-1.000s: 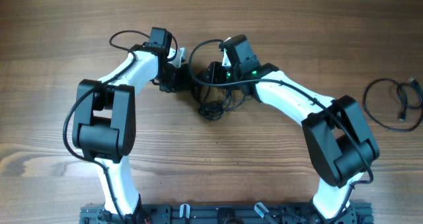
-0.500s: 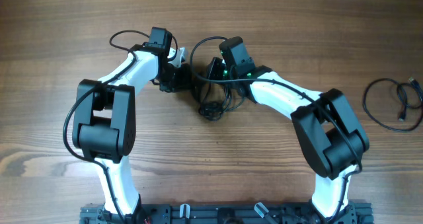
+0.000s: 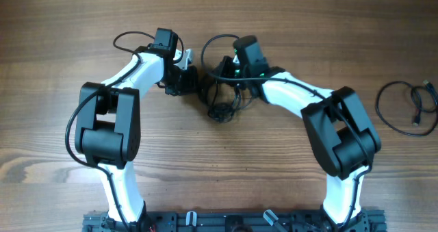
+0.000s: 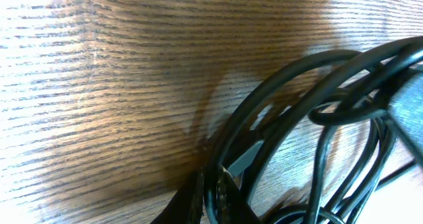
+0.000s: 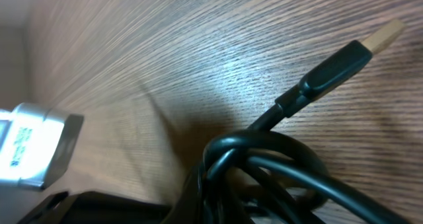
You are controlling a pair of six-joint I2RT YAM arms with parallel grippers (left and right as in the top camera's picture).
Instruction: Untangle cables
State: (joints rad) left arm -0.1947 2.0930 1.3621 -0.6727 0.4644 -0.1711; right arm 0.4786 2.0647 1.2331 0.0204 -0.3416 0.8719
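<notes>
A knot of thin black cables [image 3: 220, 109] lies mid-table between my two arms. My left gripper [image 3: 194, 81] sits at the knot's left side. In the left wrist view it [image 4: 213, 201] is shut on one black strand [image 4: 277, 112], which arcs up and to the right with other loops. Coming from the right, my right gripper [image 3: 221, 70] is at the top of the knot. The right wrist view shows it [image 5: 221, 197] shut on a bunched cable loop [image 5: 277, 151]. A black plug with a pale metal tip [image 5: 334, 67] sticks out to the upper right.
A separate black cable [image 3: 409, 107] lies coiled loosely at the far right of the wooden table [image 3: 226, 184]. A white labelled block [image 5: 30, 151] shows at the left edge of the right wrist view. The arm bases stand along the near edge.
My right gripper has closed onto the cable loop and shifted slightly toward the table's far side, drawing the loop upward. The left arm has stayed put.
</notes>
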